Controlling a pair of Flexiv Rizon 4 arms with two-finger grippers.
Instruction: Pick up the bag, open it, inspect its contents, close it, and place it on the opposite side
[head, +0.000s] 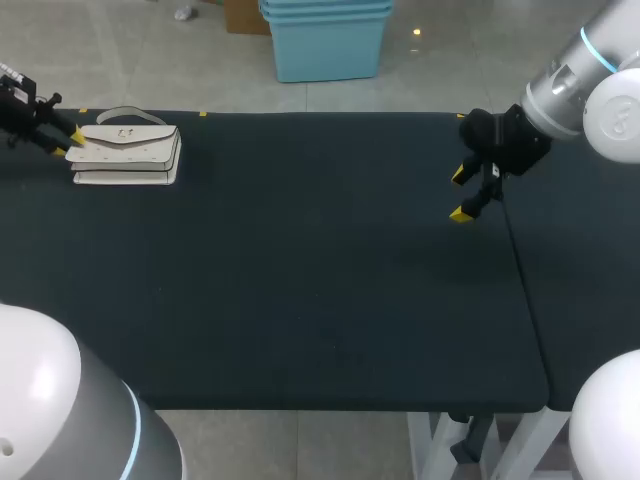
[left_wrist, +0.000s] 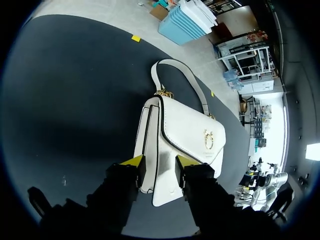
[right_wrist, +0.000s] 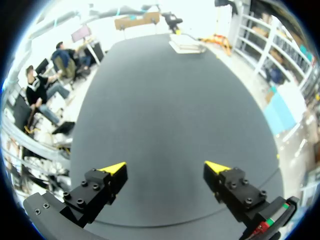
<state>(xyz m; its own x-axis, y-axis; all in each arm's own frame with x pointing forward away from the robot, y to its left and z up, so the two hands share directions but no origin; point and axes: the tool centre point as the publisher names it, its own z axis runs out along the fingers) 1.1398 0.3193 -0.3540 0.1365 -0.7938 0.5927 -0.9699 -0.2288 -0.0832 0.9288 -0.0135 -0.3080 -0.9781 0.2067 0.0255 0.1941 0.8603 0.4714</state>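
A white handbag with a curved handle and a gold clasp lies flat at the far left of the black table. My left gripper comes at it from the table's left edge. In the left wrist view the handbag has its near end between the gripper's yellow-tipped fingers, which press on it from both sides. My right gripper hangs open above the table's right part, far from the bag. Nothing lies between the right gripper's spread fingers, and the bag shows small at the table's far end.
A small yellow marker sits at the table's far edge beyond the bag. The right arm reaches in over the table's right edge.
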